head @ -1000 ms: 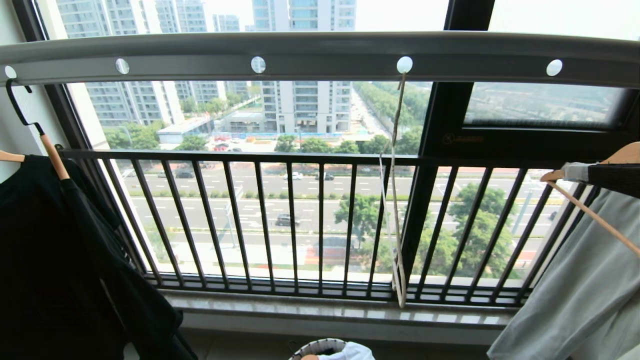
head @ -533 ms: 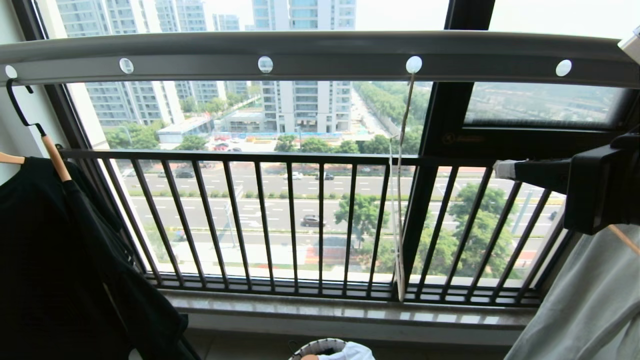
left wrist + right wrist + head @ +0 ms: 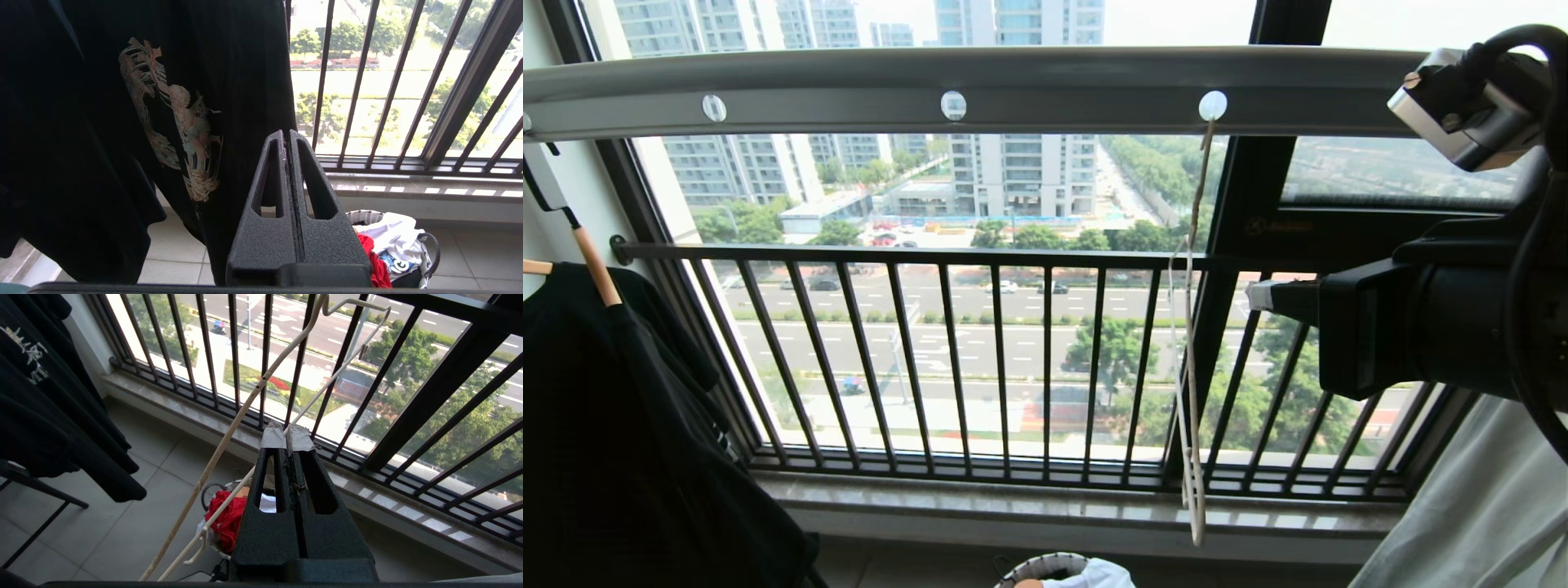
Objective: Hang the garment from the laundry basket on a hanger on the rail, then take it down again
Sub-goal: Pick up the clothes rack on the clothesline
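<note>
High-rise towers and a wide road fill the window behind a balcony's dark barred railing (image 3: 980, 359). At far left a black shirt (image 3: 621, 441) hangs from the grey rail (image 3: 1045, 86); the left gripper (image 3: 287, 136), pressed shut and empty, sits low beside it. Right of centre the thin cream hanger (image 3: 1191, 343) dangles edge-on from a hole in the rail, bare. Below it, the laundry basket (image 3: 363, 216) on the floor tiles holds the red garment (image 3: 226, 516) among white clothes. At right the right gripper (image 3: 1258, 296), its taped tips closed on nothing, reaches level toward the hanger. Shut fingers may knock the light wire swinging or off its hole. Open room lies between shirt and hanger; the railing bars stand close behind.
</note>
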Controlling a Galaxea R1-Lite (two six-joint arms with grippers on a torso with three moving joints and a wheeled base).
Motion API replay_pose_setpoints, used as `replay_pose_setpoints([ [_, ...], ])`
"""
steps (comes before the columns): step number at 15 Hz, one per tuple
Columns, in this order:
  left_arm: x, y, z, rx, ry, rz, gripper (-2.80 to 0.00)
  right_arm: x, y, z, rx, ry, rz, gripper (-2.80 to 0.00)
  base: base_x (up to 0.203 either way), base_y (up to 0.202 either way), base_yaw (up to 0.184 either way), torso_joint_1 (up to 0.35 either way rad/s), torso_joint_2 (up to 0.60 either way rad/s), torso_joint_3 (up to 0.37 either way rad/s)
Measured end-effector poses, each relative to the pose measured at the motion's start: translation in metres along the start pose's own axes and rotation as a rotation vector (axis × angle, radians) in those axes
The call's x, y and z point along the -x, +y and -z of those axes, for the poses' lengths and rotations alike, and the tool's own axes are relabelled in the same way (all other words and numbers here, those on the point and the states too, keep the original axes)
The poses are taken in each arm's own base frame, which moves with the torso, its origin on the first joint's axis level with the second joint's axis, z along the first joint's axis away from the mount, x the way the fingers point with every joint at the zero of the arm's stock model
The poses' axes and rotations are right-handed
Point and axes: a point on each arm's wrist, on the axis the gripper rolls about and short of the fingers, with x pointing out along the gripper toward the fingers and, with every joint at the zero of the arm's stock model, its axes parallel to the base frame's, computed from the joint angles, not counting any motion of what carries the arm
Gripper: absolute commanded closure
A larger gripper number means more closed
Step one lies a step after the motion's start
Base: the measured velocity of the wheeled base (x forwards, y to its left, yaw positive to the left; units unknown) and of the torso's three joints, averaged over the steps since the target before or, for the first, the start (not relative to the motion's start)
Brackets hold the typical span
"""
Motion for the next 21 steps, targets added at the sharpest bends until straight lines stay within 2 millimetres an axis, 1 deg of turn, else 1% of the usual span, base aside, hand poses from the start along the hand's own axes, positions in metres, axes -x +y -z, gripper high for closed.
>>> replay_pose_setpoints([
  [1, 0.0, 0.0, 0.0, 0.0, 0.0, 0.0, 0.0, -0.001, 0.002, 0.0, 0.004, 0.001, 0.001, -1.75, 0.0, 0.0, 0.0, 0.0, 0.0, 0.0],
  [2, 0.0, 0.0, 0.0, 0.0, 0.0, 0.0, 0.0, -0.001, 0.004, 0.001, 0.009, 0.003, -0.003, -2.8, 0.0, 0.0, 0.0, 0.0, 0.0, 0.0],
  [5, 0.0, 0.0, 0.0, 0.0, 0.0, -0.001, 0.0, -0.002, 0.01, 0.001, 0.017, 0.005, -0.02, -2.8, 0.0, 0.0, 0.0, 0.0, 0.0, 0.0],
  [8, 0.0, 0.0, 0.0, 0.0, 0.0, 0.0, 0.0, -0.008, 0.018, 0.002, 0.027, 0.012, -0.018, -2.8, 0.0, 0.0, 0.0, 0.0, 0.0, 0.0],
  [11, 0.0, 0.0, 0.0, 0.0, 0.0, 0.0, 0.0, -0.023, 0.03, 0.006, 0.041, 0.022, 0.004, -2.8, 0.0, 0.0, 0.0, 0.0, 0.0, 0.0],
  [15, 0.0, 0.0, 0.0, 0.0, 0.0, 0.0, 0.0, -0.047, 0.045, 0.007, 0.054, 0.018, 0.075, -2.8, 0.0, 0.0, 0.0, 0.0, 0.0, 0.0],
  [18, 0.0, 0.0, 0.0, 0.0, 0.0, 0.0, 0.0, -0.054, 0.048, 0.01, 0.065, 0.026, 0.103, -2.8, 0.0, 0.0, 0.0, 0.0, 0.0, 0.0],
  [21, 0.0, 0.0, 0.0, 0.0, 0.0, 0.0, 0.0, -0.054, 0.047, 0.011, 0.07, 0.029, 0.122, -2.8, 0.0, 0.0, 0.0, 0.0, 0.0, 0.0],
])
